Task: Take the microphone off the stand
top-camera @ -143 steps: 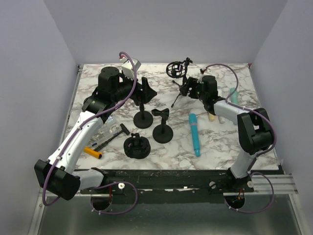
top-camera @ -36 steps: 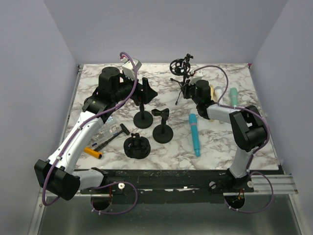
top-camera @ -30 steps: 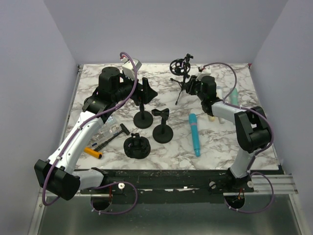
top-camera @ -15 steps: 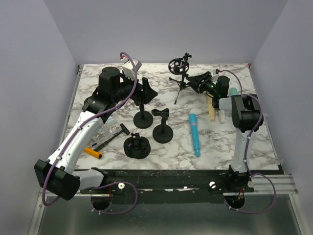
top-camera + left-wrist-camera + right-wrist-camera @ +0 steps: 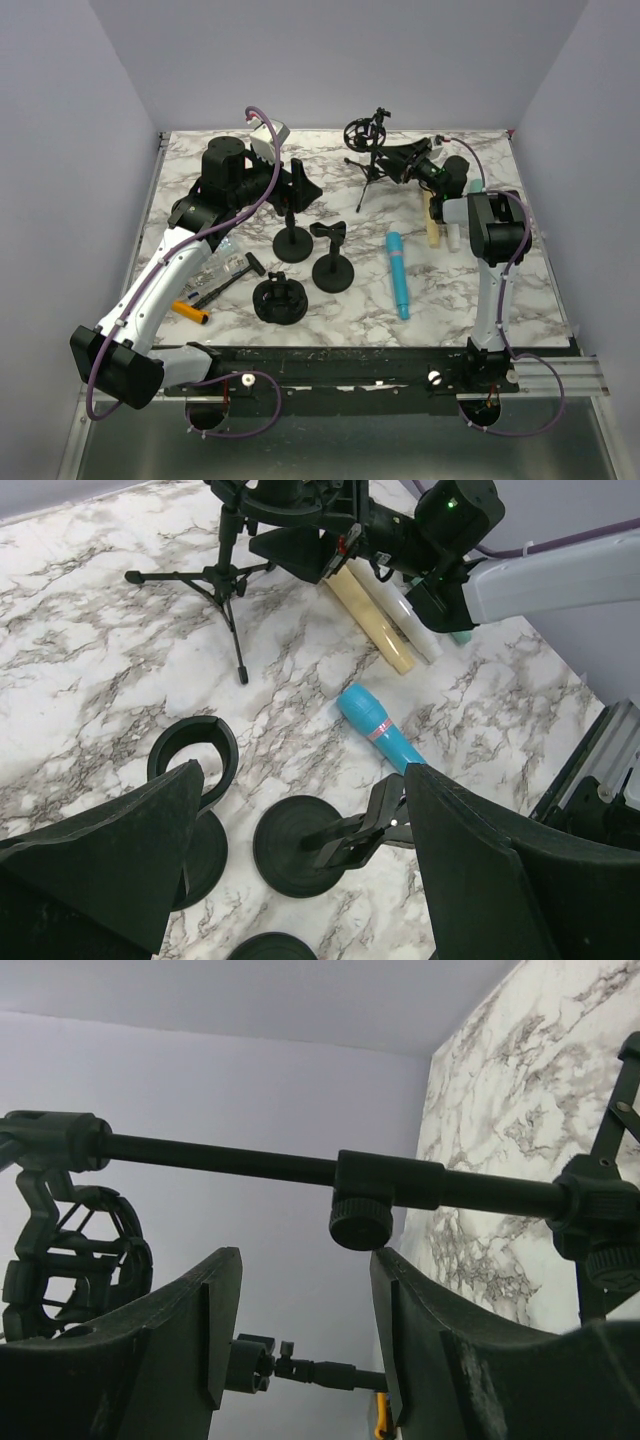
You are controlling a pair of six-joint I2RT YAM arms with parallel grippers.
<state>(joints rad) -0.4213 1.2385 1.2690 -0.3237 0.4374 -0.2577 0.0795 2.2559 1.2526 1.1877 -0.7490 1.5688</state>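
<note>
**Teal microphone lay flat on the marble; both pincers stood open**

The teal microphone (image 5: 398, 275) lay on its side on the marbled surface (image 5: 440, 300), right of centre, its length running from far to near. It touched none of the stands. The tripod stand (image 5: 366, 160) stood upright near the far edge, well apart from the microphone, with a round shock mount (image 5: 357, 133) at the end of its rod.

The right pincer (image 5: 393, 166) was held up at the height of that rod, just beside the stand on its right. In the right wrist view its two fingers (image 5: 150, 1360) were spread apart. The black rod crossed the picture just past their tips, and a round knob (image 5: 359, 1222) on it sat in line with the gap. The fingers had closed on nothing. Whether a tip touched the rod could not be told.

The left pincer (image 5: 303, 188) hung above the surface left of centre, its jaws wide apart and holding nothing. Below it stood a black desk stand (image 5: 293, 243) on a round base. Just beside that was a second desk stand (image 5: 332, 268) with a clip on top.

A cream cylinder (image 5: 433, 222) and a white cylinder (image 5: 452, 237) lay side by side close to the right arm. An orange-handled tool (image 5: 190, 312) lay near the left near corner.
</note>
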